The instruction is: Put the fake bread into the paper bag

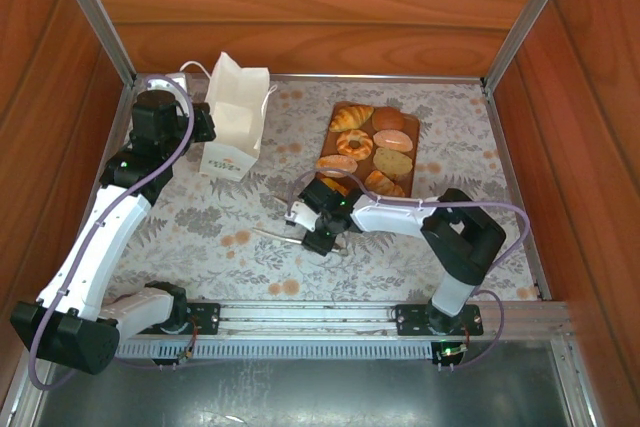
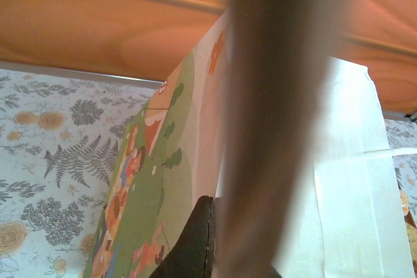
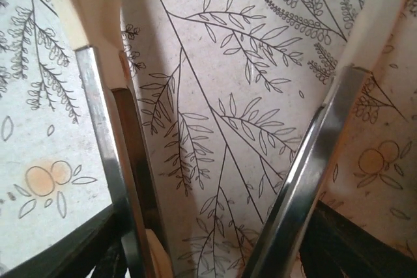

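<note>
Step in hand: first pick, nothing is bagged yet. Fake bread (image 1: pixel 366 145) is spread on the brown board (image 1: pixel 412 130), toward the back, just right of the table's middle. Paper bag (image 1: pixel 236 119) stands upright far left, pinched at its edge by the shut left gripper (image 1: pixel 205 127). Right gripper (image 1: pixel 322 239) is held low over bare tablecloth (image 3: pixel 221 96), near the board, jaws apart, a pair of tongs between them. Next: right gripper must be brought over one pastry, then closed.

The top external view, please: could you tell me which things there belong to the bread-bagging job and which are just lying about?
Job:
- fake bread, on the board
- paper bag, upright
- left gripper, at the bag
- right gripper, over bare cloth
- tongs, between the right gripper's jaws

Lying about:
- brown board
- floral tablecloth
</note>
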`<move>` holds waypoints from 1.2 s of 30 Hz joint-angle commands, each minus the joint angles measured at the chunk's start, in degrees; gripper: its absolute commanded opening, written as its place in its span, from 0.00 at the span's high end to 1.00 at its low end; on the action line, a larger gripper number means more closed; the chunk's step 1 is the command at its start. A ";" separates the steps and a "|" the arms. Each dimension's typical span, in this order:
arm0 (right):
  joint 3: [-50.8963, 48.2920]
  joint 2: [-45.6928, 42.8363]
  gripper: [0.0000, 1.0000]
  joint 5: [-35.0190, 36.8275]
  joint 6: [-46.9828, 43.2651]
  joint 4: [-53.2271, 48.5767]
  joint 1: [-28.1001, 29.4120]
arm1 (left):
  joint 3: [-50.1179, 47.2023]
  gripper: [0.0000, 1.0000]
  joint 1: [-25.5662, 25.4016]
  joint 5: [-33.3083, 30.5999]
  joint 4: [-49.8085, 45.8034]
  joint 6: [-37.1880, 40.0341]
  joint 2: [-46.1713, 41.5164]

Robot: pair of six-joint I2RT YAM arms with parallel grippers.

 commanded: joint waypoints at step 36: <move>14.91 -33.62 0.44 0.26 25.36 -33.97 -28.87 | -2.07 1.00 0.77 4.26 2.93 -4.06 -1.55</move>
